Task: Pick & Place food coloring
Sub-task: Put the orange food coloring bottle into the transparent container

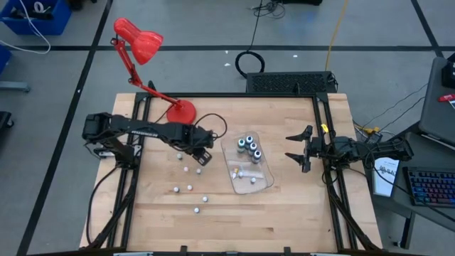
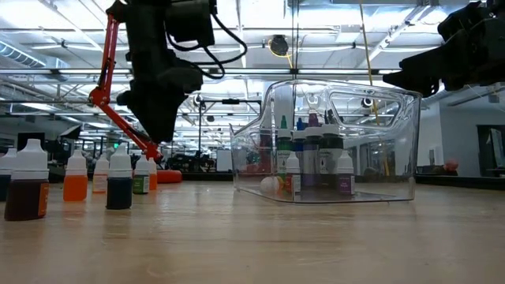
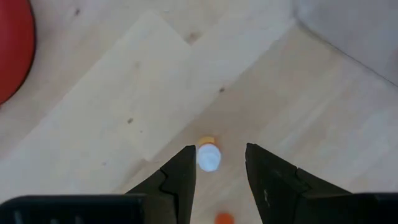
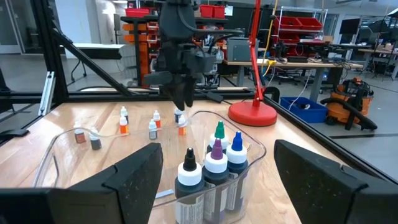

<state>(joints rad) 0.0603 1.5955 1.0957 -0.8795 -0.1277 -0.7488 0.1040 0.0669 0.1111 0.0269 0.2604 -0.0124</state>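
Wooden table (image 1: 284, 206) | left hand (image 1: 202, 158) open above white-tipped orange bottle (image 3: 208, 155)

Legible text: none. Food coloring bottles (image 4: 214, 177) in the clear tray (image 4: 56, 155) carry labels with print too small to read. A white printed sheet (image 1: 384, 176) at 3 o'clock off the table shows unreadable marks. The left arm's (image 1: 146, 131) side lettering cannot be made out.
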